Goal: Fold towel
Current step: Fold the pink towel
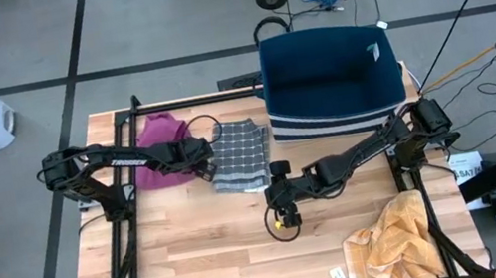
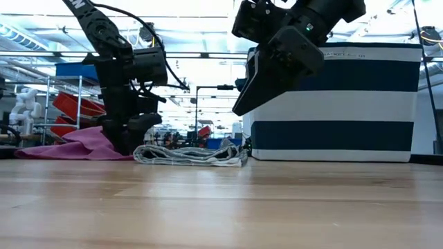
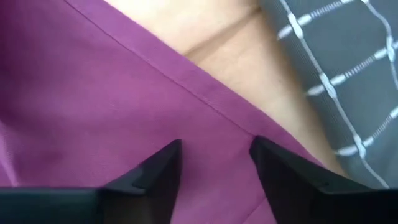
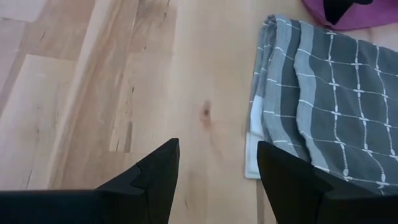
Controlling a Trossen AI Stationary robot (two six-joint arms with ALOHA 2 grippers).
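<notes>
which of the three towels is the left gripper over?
The purple towel at the table's back left; the left gripper is open just above its edge. The grey checked towel lies beside it, the yellow one front right.

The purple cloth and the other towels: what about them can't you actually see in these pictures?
- Purple cloth: in the high view the left gripper and its arm cover part of it; in the left wrist view the picture's edges cut it off.
- Grey checked towel: how many layers it has, unclear in any view.
- Yellow towel: high view only, cut off by the bottom edge.
</notes>
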